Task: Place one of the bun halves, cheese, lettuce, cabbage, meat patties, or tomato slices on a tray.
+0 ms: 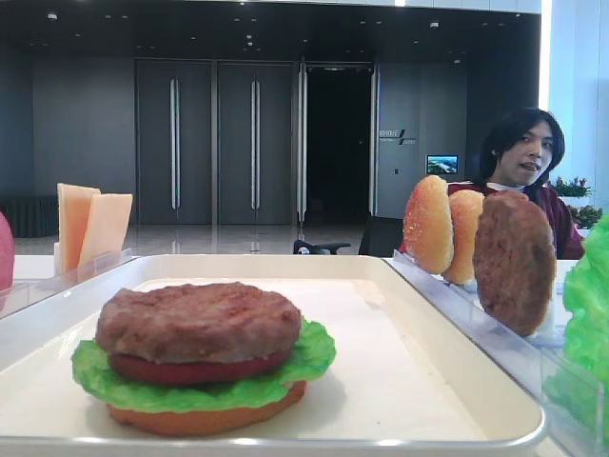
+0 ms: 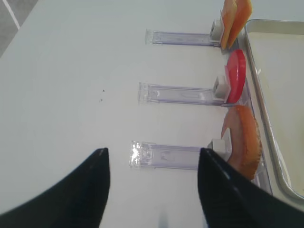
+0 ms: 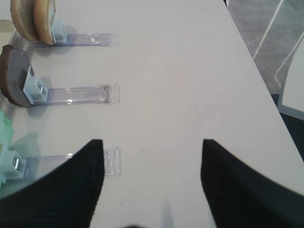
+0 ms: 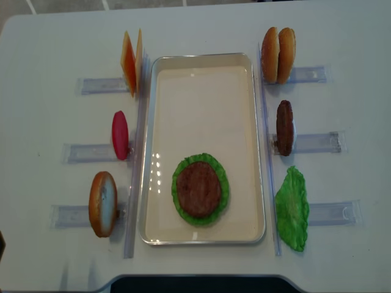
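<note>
White bench (image 4: 201, 27) seen from above; cream tray (image 4: 153, 152) lies at its centre, long axis running away from the robot; a stack sits in the tray's near half: bun base at the bottom (image 1: 205, 417), green lettuce (image 4: 178, 183) over it, a red tomato slice (image 1: 195, 369), and a meat patty (image 4: 198, 189) on top; rest of the tray floor bare. Clear plastic holders (image 4: 317, 141) flank the tray on both sides; on the left, cheese slices (image 4: 130, 62) upright at the far end, a tomato slice (image 4: 120, 135) on edge in the middle, a bun half (image 4: 102, 203) nearest; on the right, two bun halves (image 4: 278, 55) upright together at the far end, a second patty (image 4: 284, 127) on edge in the middle, a second lettuce leaf (image 4: 292, 209) nearest. Right claw (image 3: 152, 183) hangs over bare bench beside the holders, jaws spread wide, nothing between them; left claw (image 2: 152, 185) likewise released and empty over the bench, near the closest left holder. A person (image 1: 519, 157) sits beyond the bench.
</note>
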{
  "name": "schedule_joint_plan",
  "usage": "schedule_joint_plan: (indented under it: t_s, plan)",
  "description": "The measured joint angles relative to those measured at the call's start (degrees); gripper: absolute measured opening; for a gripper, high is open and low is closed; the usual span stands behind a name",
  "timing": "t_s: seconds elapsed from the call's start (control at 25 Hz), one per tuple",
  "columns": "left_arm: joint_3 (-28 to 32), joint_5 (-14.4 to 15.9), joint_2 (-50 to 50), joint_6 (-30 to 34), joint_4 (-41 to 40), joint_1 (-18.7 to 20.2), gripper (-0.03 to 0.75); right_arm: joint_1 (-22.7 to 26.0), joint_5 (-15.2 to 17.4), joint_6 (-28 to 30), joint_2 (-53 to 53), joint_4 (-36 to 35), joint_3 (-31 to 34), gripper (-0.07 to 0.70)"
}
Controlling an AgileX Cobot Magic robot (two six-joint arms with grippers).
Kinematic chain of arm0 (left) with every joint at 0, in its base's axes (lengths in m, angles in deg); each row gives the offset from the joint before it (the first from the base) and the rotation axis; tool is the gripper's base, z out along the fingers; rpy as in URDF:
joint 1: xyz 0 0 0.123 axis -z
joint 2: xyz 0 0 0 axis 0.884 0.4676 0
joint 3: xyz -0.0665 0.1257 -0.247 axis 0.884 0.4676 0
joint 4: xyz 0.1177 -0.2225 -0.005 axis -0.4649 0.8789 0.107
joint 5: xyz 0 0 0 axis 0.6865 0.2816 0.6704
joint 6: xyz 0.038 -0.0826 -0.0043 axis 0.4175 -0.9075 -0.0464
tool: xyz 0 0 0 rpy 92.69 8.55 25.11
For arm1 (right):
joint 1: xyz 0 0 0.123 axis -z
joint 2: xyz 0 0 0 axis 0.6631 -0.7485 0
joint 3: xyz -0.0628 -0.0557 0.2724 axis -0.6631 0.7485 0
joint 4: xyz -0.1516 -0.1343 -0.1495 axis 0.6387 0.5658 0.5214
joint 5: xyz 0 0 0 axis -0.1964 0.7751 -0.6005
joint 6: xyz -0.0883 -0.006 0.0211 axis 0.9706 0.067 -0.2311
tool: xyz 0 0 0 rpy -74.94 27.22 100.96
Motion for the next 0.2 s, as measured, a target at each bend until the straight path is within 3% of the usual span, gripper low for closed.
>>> schedule_joint_plan:
  t_s: [0.2]
  plan:
    - [0.00,0.00,0.00,0.00,0.00,0.00,0.452,0.00,0.00,-0.02,0.00,0.00,0.03,0.454]
